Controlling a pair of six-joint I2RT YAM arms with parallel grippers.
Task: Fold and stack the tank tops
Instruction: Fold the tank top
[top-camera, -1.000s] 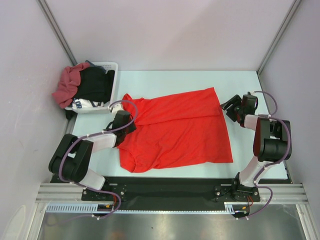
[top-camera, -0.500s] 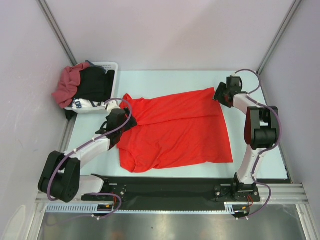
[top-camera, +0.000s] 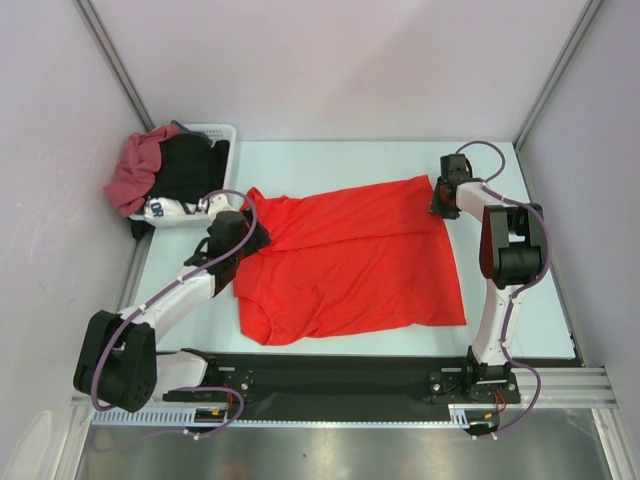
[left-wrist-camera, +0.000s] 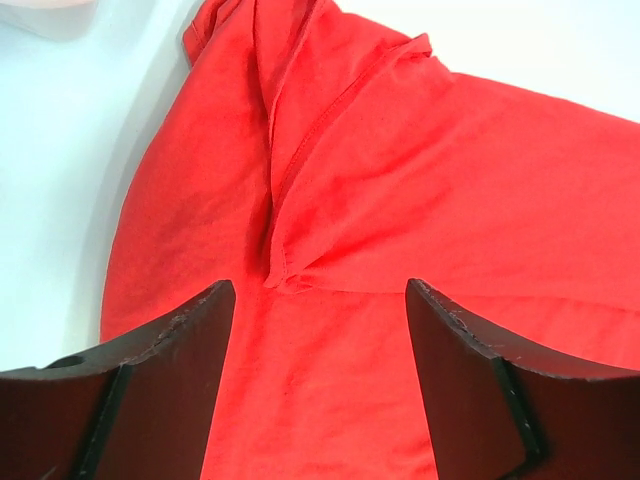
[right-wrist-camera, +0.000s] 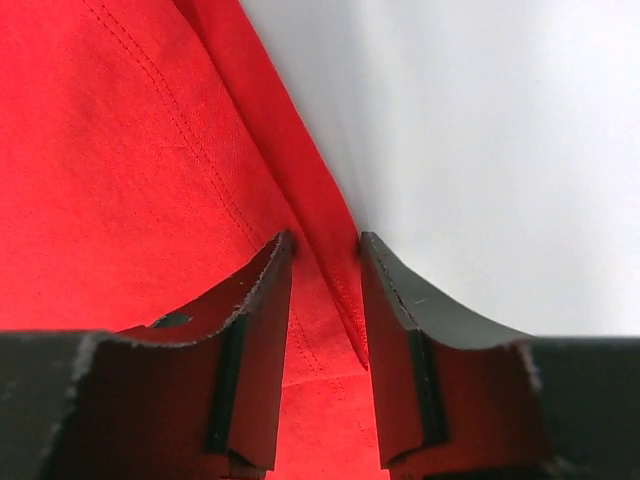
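Two tank tops are in view. The bright red top (top-camera: 350, 260) lies spread on the pale table (top-camera: 330, 160), straps toward the left, one part folded over itself. The maroon top (top-camera: 135, 170) hangs over the left edge of a white basket (top-camera: 226, 131) at the table's far left corner, beside a black garment (top-camera: 190, 165) and a white cloth (top-camera: 165, 208).

The left gripper (left-wrist-camera: 320, 290) hovers over the red top's strap end, its fingers (left-wrist-camera: 170, 350) wide apart and holding nothing. The right gripper (right-wrist-camera: 325, 240) is at the red top's far right corner, its fingers (right-wrist-camera: 255, 330) drawn narrow around the hem. They do not pinch it yet.
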